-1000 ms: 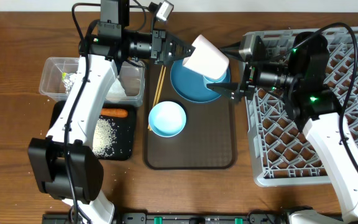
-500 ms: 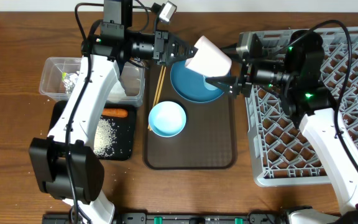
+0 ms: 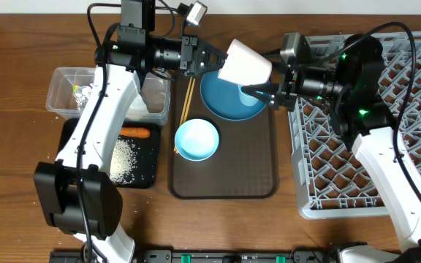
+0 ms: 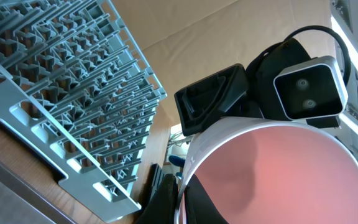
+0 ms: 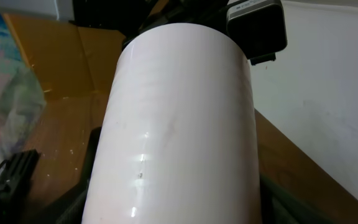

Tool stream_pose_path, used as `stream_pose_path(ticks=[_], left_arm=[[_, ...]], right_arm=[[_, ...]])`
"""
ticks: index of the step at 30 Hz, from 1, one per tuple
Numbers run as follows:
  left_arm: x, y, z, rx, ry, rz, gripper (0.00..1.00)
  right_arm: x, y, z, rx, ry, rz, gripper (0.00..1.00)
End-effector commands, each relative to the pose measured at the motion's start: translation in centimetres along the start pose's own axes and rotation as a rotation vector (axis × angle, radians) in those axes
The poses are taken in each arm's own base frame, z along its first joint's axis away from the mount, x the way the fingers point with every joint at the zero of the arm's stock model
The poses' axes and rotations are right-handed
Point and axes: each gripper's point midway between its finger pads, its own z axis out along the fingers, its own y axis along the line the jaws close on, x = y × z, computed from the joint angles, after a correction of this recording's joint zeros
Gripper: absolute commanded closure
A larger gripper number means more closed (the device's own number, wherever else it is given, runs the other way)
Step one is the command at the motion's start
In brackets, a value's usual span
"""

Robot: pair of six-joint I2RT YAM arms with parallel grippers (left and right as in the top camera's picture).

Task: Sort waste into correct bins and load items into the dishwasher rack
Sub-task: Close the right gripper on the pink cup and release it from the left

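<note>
A pale pink cup (image 3: 243, 64) hangs tilted in the air above the dark-blue plate (image 3: 229, 102). My left gripper (image 3: 214, 62) is shut on its rim, one finger inside and one outside (image 4: 182, 199). My right gripper (image 3: 258, 73) has come in from the rack side. In the right wrist view its dark fingers are closing on both sides of the cup (image 5: 179, 124). The cup's pink inside (image 4: 272, 174) fills the lower right of the left wrist view. A light blue bowl (image 3: 196, 139) and wooden chopsticks (image 3: 188, 98) lie on the brown tray (image 3: 225, 175).
The grey dishwasher rack (image 3: 386, 146) stands at the right, under my right arm. At the left are a clear tub (image 3: 64, 84) holding foil and a packet, and a black tray (image 3: 148, 172) with rice (image 3: 123, 161) and a carrot (image 3: 134, 133).
My right gripper has slid left toward the cup and its fingers have narrowed toward the cup's sides. The left gripper keeps its hold on the rim and has barely moved.
</note>
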Motion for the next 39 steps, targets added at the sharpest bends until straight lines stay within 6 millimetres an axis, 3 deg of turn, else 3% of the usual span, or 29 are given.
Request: stream_pose_path(ticks=[1,6,16,21,32,35,39], left_arm=[[0.0,0.3,0.2,-0.001,0.003,0.008,0.94],[0.5,1.3,0.2,-0.018,0.001,-0.004,0.94],[0.4,2.8,0.2,-0.082,-0.019,-0.011,0.94],[0.4,2.8,0.2,-0.082,-0.019,-0.01,0.94],[0.4,2.8,0.2,-0.082,-0.019,-0.01,0.94],[0.3,2.8,0.2,-0.081,-0.02,-0.009,0.94],[0.2,2.2,-0.1,-0.049,-0.019,-0.002,0.94]], right_arm=[[-0.7,0.4,0.4,-0.012,-0.01,-0.002,0.42],[-1.3,0.3,0.4,-0.01,-0.03,0.006,0.48],[-1.4,0.1,0.3,-0.006,-0.033,0.009,0.48],[-1.4,-0.3,-0.2,0.009,-0.034,0.027,0.34],[-1.4,-0.3,-0.2,0.004,-0.034,0.038,0.33],[-1.3,-0.2,-0.2,0.002,-0.03,0.046,0.17],[-0.9,-0.2,-0.2,0.002,-0.02,0.067,0.09]])
